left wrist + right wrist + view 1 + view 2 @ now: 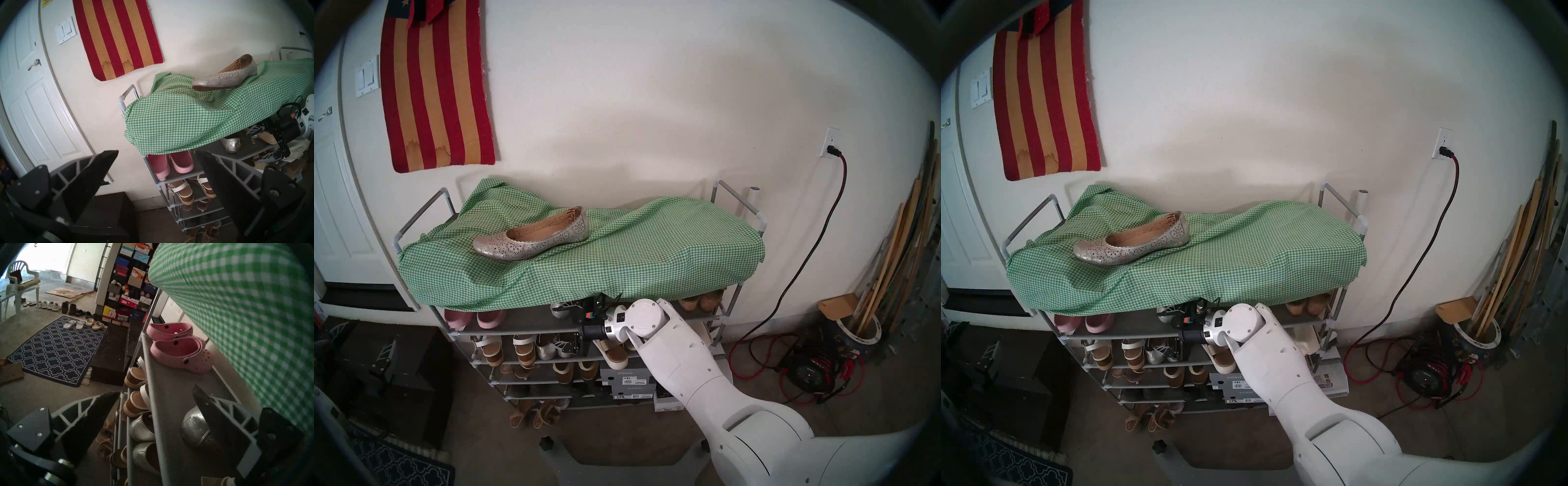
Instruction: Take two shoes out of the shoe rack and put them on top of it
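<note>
Right gripper (153, 405) is wide open and holding nothing. One finger (220, 426) sits over the toe of the second perforated flat (193, 428) on the upper shelf, the other hangs out past the front rail. Looks like it's lining up to straddle the toe, tucked just under the gingham cloth (619, 258) overhang.

Left gripper (156, 169) is parked off to the side, also spread wide and empty, probably to stay clear.

Count: one perforated flat (531, 237) already on top of the shoe rack (517, 329), lying on the cloth towards its left end. One still inside. Two pink clogs (178, 344) further along the same shelf, two plain silver flats (142, 441) one tier down.
</note>
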`<state>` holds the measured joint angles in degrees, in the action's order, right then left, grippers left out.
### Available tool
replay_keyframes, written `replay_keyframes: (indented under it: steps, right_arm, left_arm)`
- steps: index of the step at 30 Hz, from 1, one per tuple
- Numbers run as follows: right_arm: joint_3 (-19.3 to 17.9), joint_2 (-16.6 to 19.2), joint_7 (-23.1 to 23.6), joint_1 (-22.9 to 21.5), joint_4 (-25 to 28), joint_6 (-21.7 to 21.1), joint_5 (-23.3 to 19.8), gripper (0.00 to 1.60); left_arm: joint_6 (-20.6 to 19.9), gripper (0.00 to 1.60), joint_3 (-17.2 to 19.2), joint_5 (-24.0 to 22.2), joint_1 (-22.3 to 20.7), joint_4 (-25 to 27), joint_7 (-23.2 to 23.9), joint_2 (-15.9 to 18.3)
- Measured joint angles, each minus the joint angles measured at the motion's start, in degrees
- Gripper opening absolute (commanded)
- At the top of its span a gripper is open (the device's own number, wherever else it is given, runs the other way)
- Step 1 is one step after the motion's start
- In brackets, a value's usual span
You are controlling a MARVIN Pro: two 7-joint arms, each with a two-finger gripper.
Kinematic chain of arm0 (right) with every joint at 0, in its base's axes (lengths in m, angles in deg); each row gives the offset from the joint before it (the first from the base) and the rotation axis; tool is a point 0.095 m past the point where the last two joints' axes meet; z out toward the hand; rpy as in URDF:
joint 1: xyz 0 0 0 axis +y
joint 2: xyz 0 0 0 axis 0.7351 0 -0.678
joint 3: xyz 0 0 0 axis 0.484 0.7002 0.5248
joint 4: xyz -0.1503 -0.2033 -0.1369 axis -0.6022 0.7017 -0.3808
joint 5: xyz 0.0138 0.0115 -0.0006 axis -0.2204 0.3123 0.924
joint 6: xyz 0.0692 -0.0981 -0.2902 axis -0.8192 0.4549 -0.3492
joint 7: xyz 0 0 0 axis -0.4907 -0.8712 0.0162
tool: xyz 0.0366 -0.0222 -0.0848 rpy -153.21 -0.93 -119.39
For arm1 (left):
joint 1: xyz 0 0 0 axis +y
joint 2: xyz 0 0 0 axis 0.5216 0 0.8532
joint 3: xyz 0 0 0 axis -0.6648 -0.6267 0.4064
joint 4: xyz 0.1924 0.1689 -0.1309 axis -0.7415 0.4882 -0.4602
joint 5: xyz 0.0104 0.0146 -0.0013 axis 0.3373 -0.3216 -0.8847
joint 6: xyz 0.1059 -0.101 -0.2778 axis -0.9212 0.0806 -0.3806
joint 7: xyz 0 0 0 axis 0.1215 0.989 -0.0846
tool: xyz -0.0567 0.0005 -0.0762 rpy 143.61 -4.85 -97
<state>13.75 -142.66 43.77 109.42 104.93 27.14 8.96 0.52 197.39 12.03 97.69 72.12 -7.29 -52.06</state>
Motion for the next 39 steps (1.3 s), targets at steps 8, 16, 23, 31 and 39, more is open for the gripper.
replay_keyframes:
  steps: [8, 16, 23, 31, 39]
  right_arm:
    - [-0.3, -1.0, -1.3, -2.0, -4.0, 0.9, 0.7, 1.6]
    - [-0.4, -2.4, -3.2, -4.7, -9.2, 1.7, 2.0, 1.6]
    - [-0.5, -3.8, -5.2, -7.8, -14.0, 1.8, 3.1, 1.6]
    - [-1.6, -5.2, -7.2, -11.7, -19.4, 2.2, 4.1, 1.6]
    - [-2.5, -5.9, -8.8, -14.4, -24.9, 3.6, 4.9, 1.6]
  left_arm:
    - [0.0, 1.6, 0.0, 0.0, 0.0, 0.0, 0.0, 0.0]
    - [0.0, 1.6, 0.0, 0.0, -0.1, 0.0, 0.0, 0.0]
    - [0.0, 1.6, 0.0, 0.1, -0.1, 0.0, 0.0, 0.0]
    - [0.0, 1.6, 0.1, 0.1, -0.2, 0.0, 0.1, 0.0]
    - [0.0, 1.6, 0.1, 0.1, -0.2, 0.0, 0.1, 0.0]
